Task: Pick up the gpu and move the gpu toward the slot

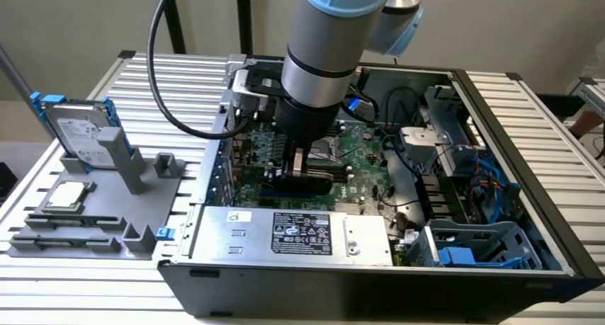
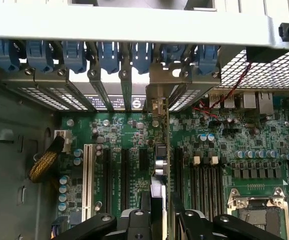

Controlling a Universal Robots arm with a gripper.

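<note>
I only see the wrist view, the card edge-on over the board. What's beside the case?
Observer: A grey fixture on the exterior view's left, with a hard drive standing upright in it.
Operator: Is the CPU chip there?
Observer: Yes, the CPU chip lies flat on the fixture, nearer the camera than the drive.
Operator: And the power supply?
Observer: The power supply lies along the camera-side wall of the case; the gripper holds the gpu just behind it.

- I see a plain beige wall (image 1: 76,20) across twelve o'clock, evenly lit.
- A slatted aluminium tabletop (image 1: 180,77) spreads from nine to three o'clock.
- Black uprights (image 1: 245,27) stand at eleven o'clock.
- Pale floor (image 1: 19,155) shows at nine o'clock.
</note>
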